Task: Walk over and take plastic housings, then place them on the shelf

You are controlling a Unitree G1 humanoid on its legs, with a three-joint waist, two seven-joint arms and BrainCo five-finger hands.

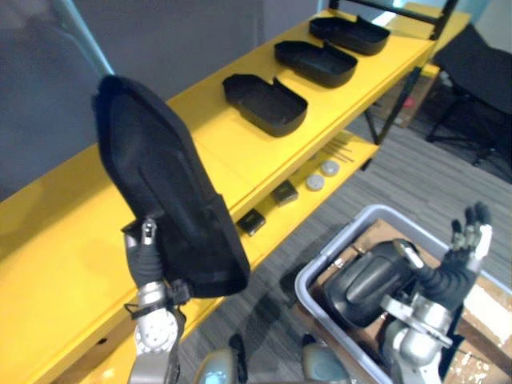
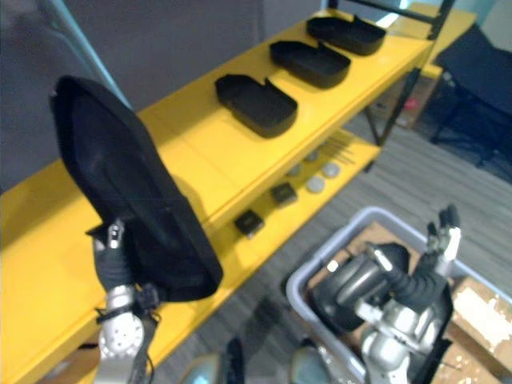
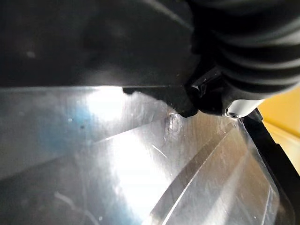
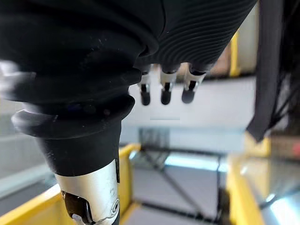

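Observation:
A long black plastic housing (image 1: 168,188) stands upright over the near end of the yellow shelf top (image 1: 228,156). My left hand (image 1: 146,254) is shut on its lower end, one finger lying on its front face. In the left wrist view the housing's dark surface (image 3: 93,42) fills the space just past the hand's cover. Three more black housings (image 1: 265,103) (image 1: 315,62) (image 1: 350,34) lie open side up in a row further along the shelf. My right hand (image 1: 469,234) is open, fingers (image 4: 162,92) straight, above a grey bin (image 1: 307,282) that holds another dark housing (image 1: 364,282).
The lower yellow shelf carries two small black blocks (image 1: 251,222) (image 1: 284,192) and four grey discs (image 1: 315,182) (image 1: 330,167). Cardboard (image 1: 490,302) lies in the bin's far side. A black chair (image 1: 474,76) stands on the grey carpet at the right.

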